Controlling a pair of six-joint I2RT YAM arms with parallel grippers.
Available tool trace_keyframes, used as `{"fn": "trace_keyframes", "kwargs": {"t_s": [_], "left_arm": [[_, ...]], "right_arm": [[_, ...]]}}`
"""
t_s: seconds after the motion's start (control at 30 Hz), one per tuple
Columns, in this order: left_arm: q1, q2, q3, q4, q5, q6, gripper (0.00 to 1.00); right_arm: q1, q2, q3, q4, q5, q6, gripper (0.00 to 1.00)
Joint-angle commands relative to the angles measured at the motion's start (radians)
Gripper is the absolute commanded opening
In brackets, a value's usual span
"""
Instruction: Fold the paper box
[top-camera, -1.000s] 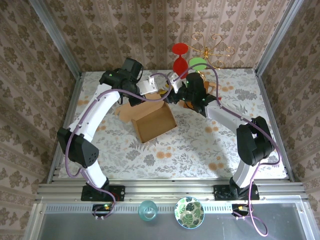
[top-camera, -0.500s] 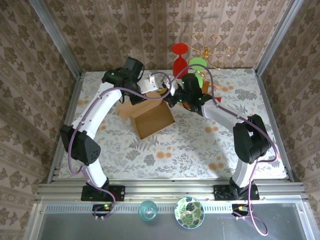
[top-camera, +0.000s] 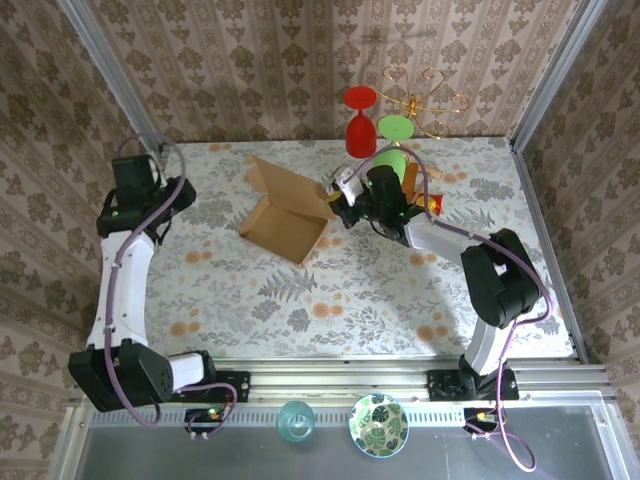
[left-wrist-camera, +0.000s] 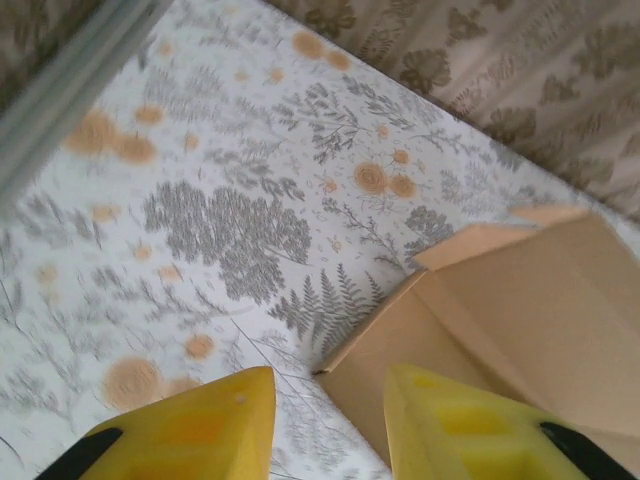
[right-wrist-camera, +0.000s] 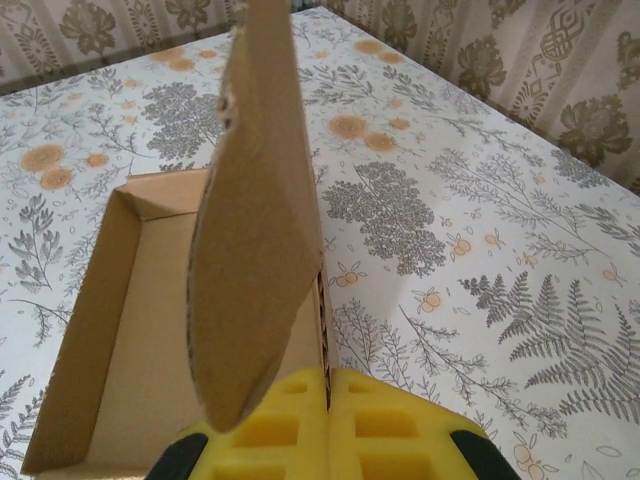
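Note:
The paper box (top-camera: 285, 218) is tan cardboard, lying as a shallow open tray at the middle back of the table with a flap (top-camera: 272, 182) standing up along its far side. My right gripper (top-camera: 338, 207) is shut on the right end of the box's raised flap. In the right wrist view the cardboard edge is pinched between the yellow pads (right-wrist-camera: 328, 395), and a rounded flap (right-wrist-camera: 258, 230) rises in front of them. My left arm (top-camera: 138, 188) is drawn back to the far left. My left gripper (left-wrist-camera: 328, 420) is open and holds nothing, with a corner of the box (left-wrist-camera: 500, 320) a little ahead of it.
A wooden stand with a red glass (top-camera: 360, 115) and a green glass (top-camera: 393, 140) stands right behind the right gripper, beside a gold wire rack (top-camera: 432, 100). A metal frame post (left-wrist-camera: 70, 90) borders the table's left. A patterned bowl (top-camera: 378, 425) and a glass (top-camera: 296, 420) sit on the near rail.
My left gripper let go of the box, opened and swung away to the far left. My right gripper shut on the box's raised flap. The box turned and settled flatter.

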Motion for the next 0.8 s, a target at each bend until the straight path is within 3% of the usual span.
{"fn": "trace_keyframes", "kwargs": {"t_s": [0.0,0.13,0.33,0.53,0.77], "left_arm": [[0.047,0.074,-0.042,0.101,0.193,-0.252,0.32],[0.063,0.212,0.078,0.096,0.185,-0.255,0.33],[0.074,0.497,0.292,0.133,0.301,-0.311,0.37],[0.005,0.731,0.505,0.029,0.4,-0.422,0.37],[-0.081,0.704,0.387,0.168,0.428,-0.604,0.38]], "right_arm": [[0.015,-0.046,-0.017,0.09,0.058,-0.01,0.0],[0.02,-0.044,-0.015,0.098,0.064,-0.02,0.0],[0.022,-0.073,0.001,0.059,-0.008,-0.035,0.0],[0.032,-0.074,-0.015,0.047,0.008,-0.043,0.0],[0.048,-0.027,0.014,0.049,0.057,-0.059,0.0]]}}
